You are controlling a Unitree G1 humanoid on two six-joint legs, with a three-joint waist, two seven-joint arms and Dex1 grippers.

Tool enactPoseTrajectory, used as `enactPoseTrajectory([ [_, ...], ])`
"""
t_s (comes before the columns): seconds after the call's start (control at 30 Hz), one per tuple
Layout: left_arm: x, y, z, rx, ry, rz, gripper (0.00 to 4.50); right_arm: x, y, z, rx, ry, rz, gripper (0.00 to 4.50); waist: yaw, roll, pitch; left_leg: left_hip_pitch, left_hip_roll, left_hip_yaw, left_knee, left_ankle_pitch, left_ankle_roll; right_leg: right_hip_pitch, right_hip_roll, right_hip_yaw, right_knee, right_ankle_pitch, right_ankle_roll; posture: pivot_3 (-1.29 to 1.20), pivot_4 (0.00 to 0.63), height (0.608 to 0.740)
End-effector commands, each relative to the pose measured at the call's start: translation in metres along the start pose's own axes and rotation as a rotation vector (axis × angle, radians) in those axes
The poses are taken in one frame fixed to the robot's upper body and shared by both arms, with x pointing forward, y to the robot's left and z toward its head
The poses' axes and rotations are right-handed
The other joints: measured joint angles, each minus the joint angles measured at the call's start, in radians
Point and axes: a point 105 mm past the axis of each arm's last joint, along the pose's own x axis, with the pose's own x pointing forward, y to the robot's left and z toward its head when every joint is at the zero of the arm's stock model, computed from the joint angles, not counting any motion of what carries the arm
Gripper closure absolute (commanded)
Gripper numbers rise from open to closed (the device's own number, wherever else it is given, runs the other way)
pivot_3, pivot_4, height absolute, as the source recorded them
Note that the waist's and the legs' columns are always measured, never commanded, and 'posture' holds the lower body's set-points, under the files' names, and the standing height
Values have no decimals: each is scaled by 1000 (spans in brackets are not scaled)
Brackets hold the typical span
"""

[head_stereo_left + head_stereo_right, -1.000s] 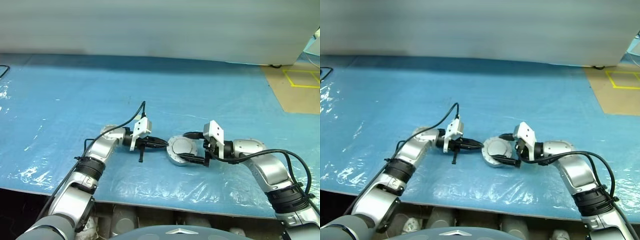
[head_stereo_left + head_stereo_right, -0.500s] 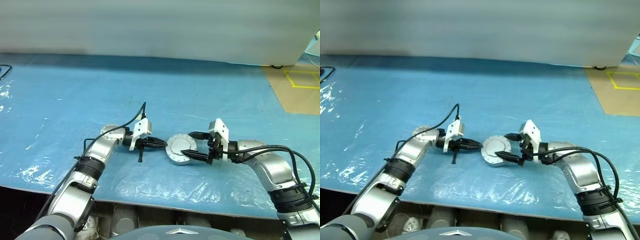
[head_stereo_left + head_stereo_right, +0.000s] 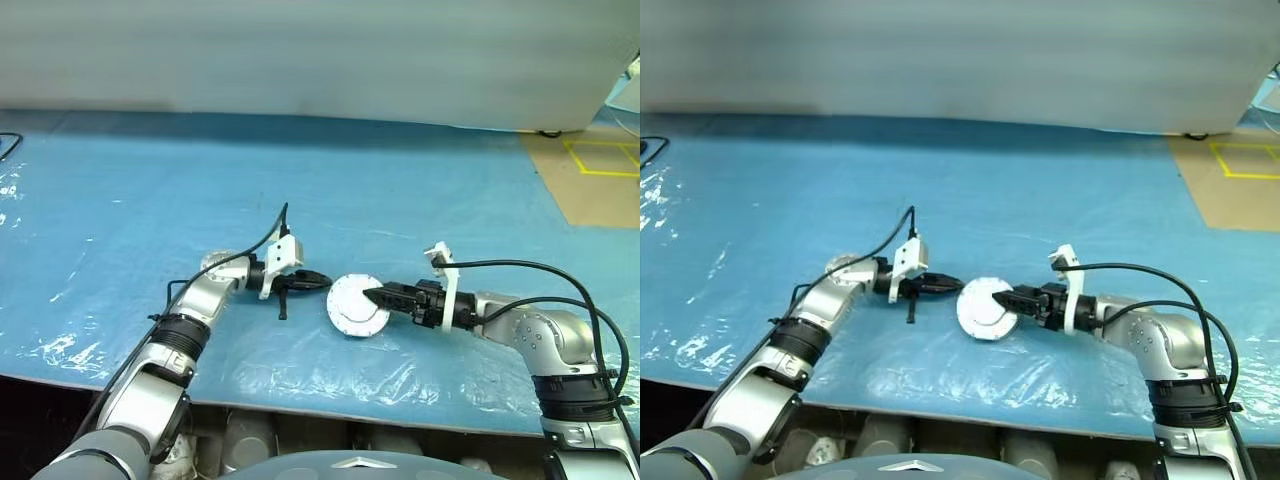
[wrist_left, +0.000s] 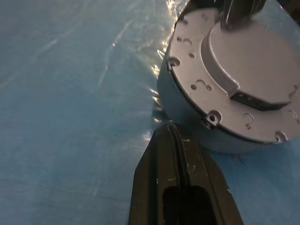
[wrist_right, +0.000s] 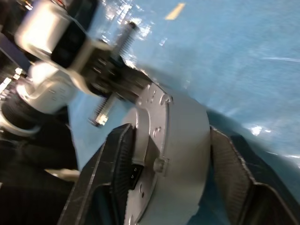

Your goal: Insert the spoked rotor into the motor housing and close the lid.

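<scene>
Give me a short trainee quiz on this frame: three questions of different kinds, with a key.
1. True or false: the left gripper is shut.
2. What covers the table? A) a blue plastic sheet B) a white cloth C) bare wood
3. Which part do the left gripper and the right gripper both point at?

Key:
1. True. In the left wrist view its fingers lie pressed together.
2. A.
3. The motor housing, the round silver can between them.
</scene>
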Motion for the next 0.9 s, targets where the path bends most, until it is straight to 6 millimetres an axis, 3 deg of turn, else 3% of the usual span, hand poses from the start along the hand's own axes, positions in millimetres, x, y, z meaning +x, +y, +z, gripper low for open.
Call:
enactPoseTrajectory([
  [0.03,2,1,4,31,-4,0,4500,3,6,-14,66,70,34,2994,3,0,0,0,0,-1,0,0,0,-1,1,-1,0,0,0,0,150,740],
  [0.1,2,1,4,33,-8,8,4500,0,6,-12,65,80,34,3269,3,1,-1,-1,0,0,-1,0,0,-2,1,-1,1,0,0,0,150,740],
  [0.4,4,5,7,55,-30,38,4500,-5,15,-22,78,157,95,3274,6,1,-1,-1,0,0,-1,0,0,-2,1,-2,1,0,0,0,150,740],
  [0.6,4,10,21,60,-115,70,4500,-2,11,-20,68,142,83,3301,5,1,-1,-1,0,0,-1,0,0,-3,1,-2,1,0,0,0,150,740],
  [0.77,1,15,25,70,-138,104,4500,-1,3,-9,87,75,53,3302,4,1,-1,-1,0,0,-1,0,0,-3,1,-1,1,0,0,0,150,740],
  [0.9,-3,20,25,63,-145,141,4500,0,-6,18,152,-99,35,3302,5,1,0,-2,0,0,0,0,0,-3,0,-1,2,0,-1,0,150,740],
])
